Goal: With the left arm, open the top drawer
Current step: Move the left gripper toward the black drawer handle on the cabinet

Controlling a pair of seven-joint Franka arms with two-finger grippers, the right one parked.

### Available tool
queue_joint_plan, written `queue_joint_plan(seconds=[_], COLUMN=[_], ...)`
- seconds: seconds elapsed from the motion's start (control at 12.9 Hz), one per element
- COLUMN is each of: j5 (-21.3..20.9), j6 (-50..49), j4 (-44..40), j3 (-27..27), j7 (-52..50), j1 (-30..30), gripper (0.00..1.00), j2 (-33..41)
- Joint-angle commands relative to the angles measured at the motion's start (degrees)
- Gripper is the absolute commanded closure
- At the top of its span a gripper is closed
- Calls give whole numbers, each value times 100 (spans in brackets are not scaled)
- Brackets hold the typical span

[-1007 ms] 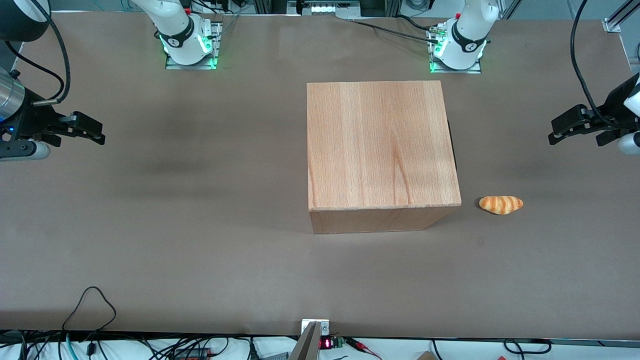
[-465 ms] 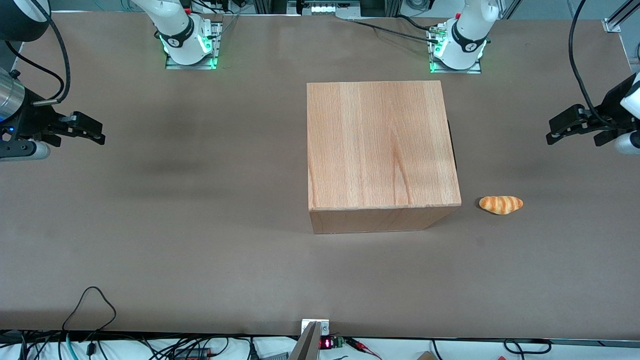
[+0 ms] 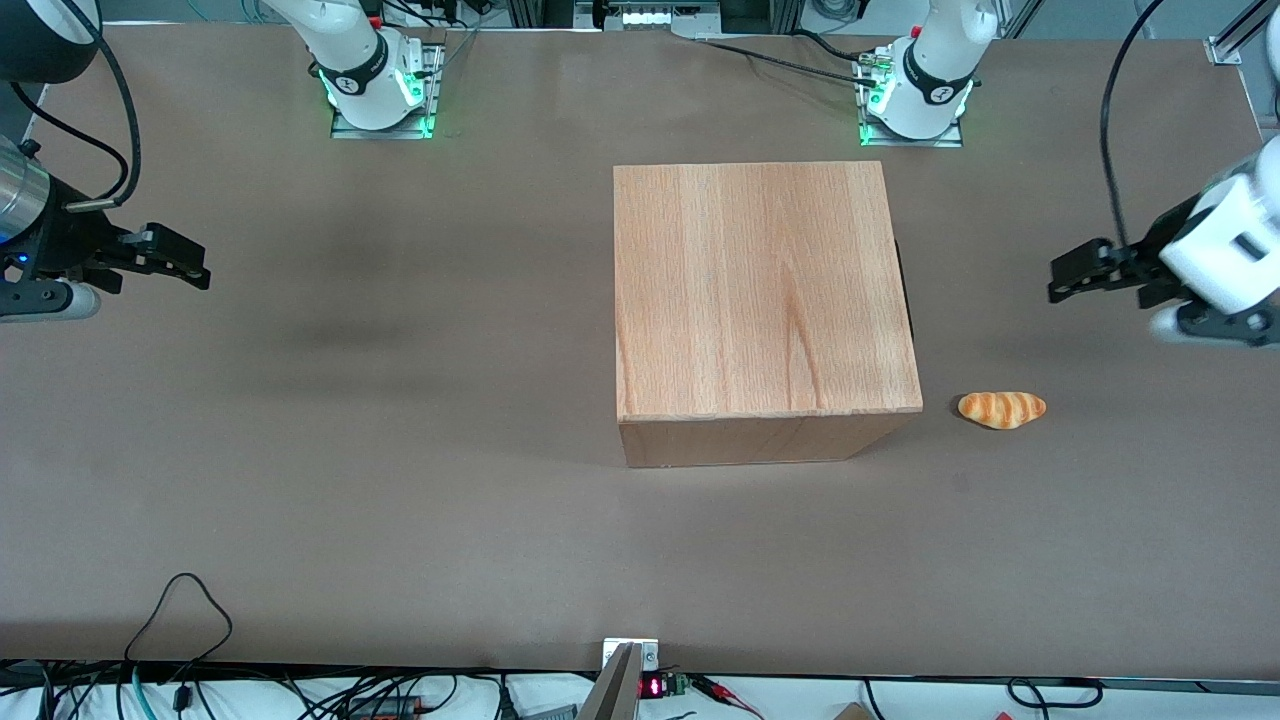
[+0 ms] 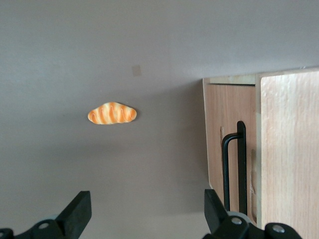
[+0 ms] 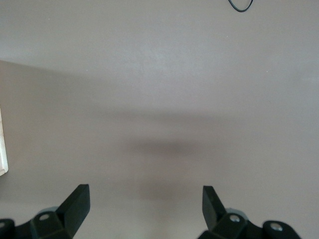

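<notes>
Top drawer point(image 4: 225, 149) sitting shut in the one wooden cabinet point(image 3: 760, 290), front panel flush with the cabinet's side facing the working arm's end of the table. One long black bar handle point(image 4: 234, 172) standing off that panel, showing in the left wrist view and as a thin dark sliver in the front view. Cabinet resting near the middle of the one brown table point(image 3: 300, 450).

Left arm point(image 3: 1225, 250) reaching in from the working arm's end, well apart from the cabinet. Gripper point(image 3: 1075, 275) hanging above the table with its two fingers point(image 4: 79, 211) spread wide, holding nothing, pointing almost straight down and touching neither handle nor panel.

One small bread roll point(image 3: 1002, 408), orange with pale stripes, lying on the table just beside the cabinet's near corner, nearer to the front camera than the gripper. Also showing in the left wrist view point(image 4: 111, 113), apart from the drawer front.
</notes>
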State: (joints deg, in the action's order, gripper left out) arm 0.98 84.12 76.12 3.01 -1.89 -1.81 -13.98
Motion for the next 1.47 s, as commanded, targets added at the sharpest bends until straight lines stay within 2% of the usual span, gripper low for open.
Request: queue_joint_plan(seconds=[0.0, 0.62, 0.93, 1.16, 1.39], j5=[-90, -54, 376, 858, 886], j6=[-63, -27, -10, 51, 113], j4=[0, 351, 526, 667, 685], j3=[-20, 6, 6, 6, 6], j7=[127, 136, 171, 171, 171], j1=[-56, -144, -100, -56, -56], gripper=[0, 0, 0, 0, 0], j2=[-105, -456, -562, -597, -676])
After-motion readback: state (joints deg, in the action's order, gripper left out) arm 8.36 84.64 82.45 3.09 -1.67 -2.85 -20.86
